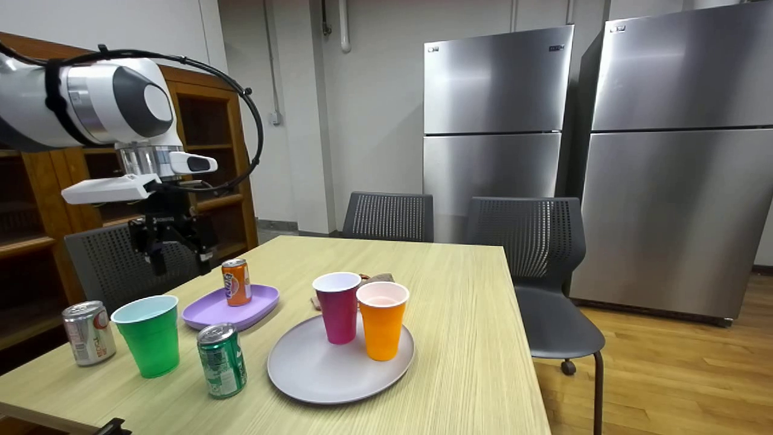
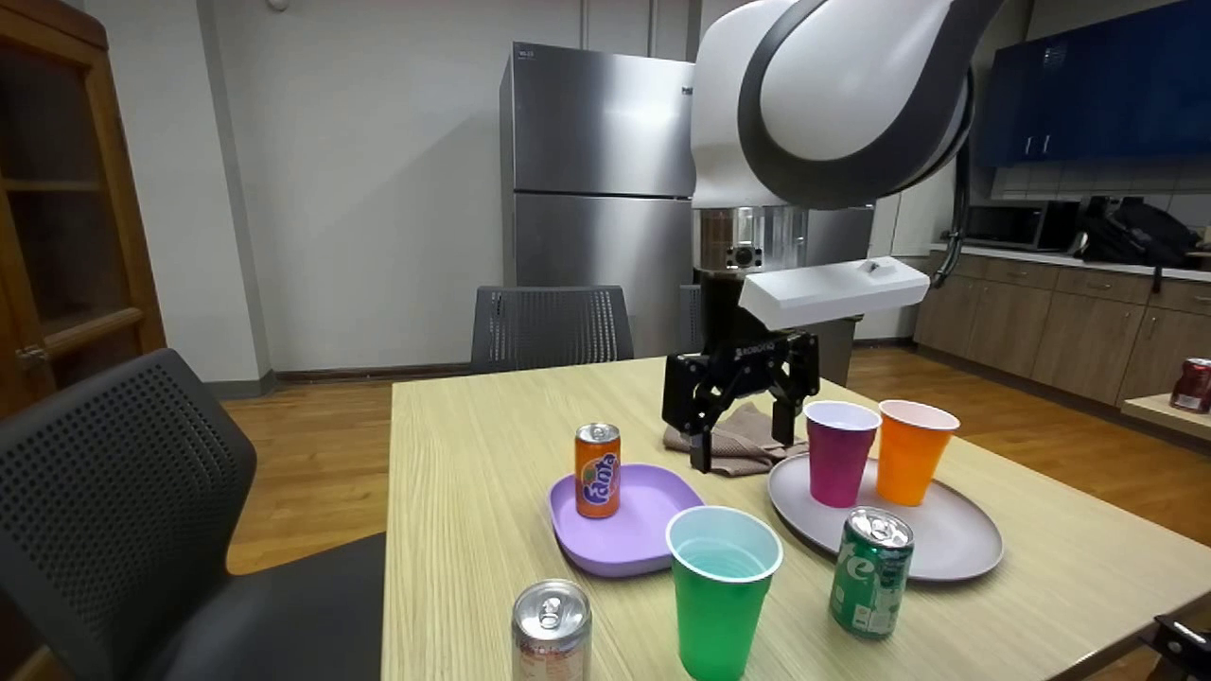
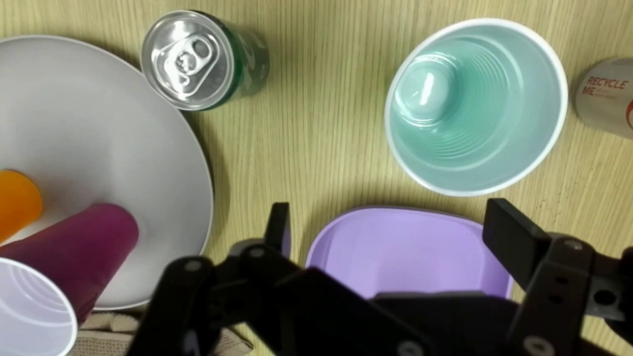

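My gripper [image 3: 389, 217] hangs above the table with its fingers wide apart and nothing between them. In the wrist view, the lilac plate [image 3: 400, 242] shows below and between the fingers. An orange Fanta can [image 2: 598, 471] stands upright on that plate in both exterior views; my gripper hides it in the wrist view. Close to the plate are a green cup [image 3: 474, 109], upright, and a green soda can [image 3: 188, 62]. Beyond the cup stands a silver can [image 1: 89, 333]. A grey plate [image 1: 338, 377] carries a magenta cup [image 1: 338, 308] and an orange cup [image 1: 382, 320], both upright.
A brown cloth [image 2: 738, 440] lies crumpled behind the grey plate, near the gripper in an exterior view. Dark chairs [image 1: 389, 217] stand around the wooden table [image 1: 471, 338]. Steel refrigerators [image 1: 495, 139] and a wooden cabinet [image 1: 36, 254] are farther back.
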